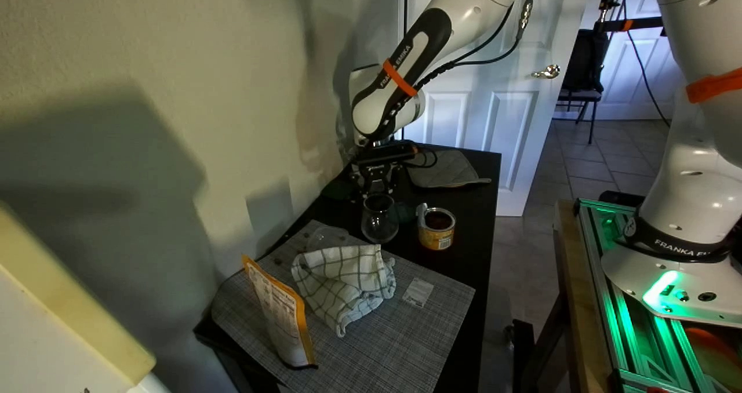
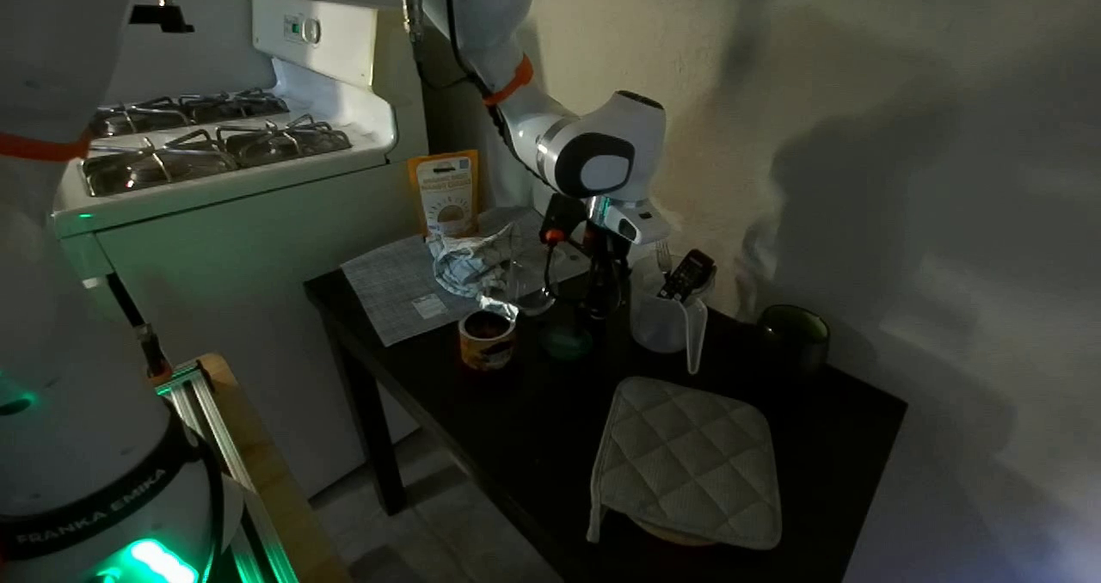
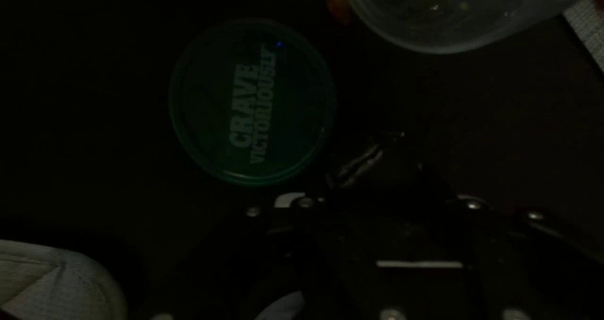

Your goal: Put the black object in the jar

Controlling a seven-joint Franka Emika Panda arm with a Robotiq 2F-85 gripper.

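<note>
The clear glass jar (image 1: 379,222) stands upright on the black table, beside the opened can. It also shows, partly cut off, at the top right of the wrist view (image 3: 448,22). My gripper (image 1: 377,190) points down close by the jar, behind it in this exterior view; it also shows there (image 2: 602,306). In the very dark wrist view a black thing with shiny ridges (image 3: 358,164) shows at the fingertips. I cannot tell whether it is the black object or part of a finger; the jaws are about half open. A black keypad device (image 2: 686,275) rests in the plastic jug.
A round green lid (image 3: 252,103) lies beside the gripper. The opened can (image 1: 436,230), plastic jug (image 2: 661,325), dark green cup (image 2: 793,342) and quilted mitt (image 2: 688,463) stand around. A checked cloth (image 1: 345,283) and pouch (image 1: 281,312) are on the placemat. A wall borders the table.
</note>
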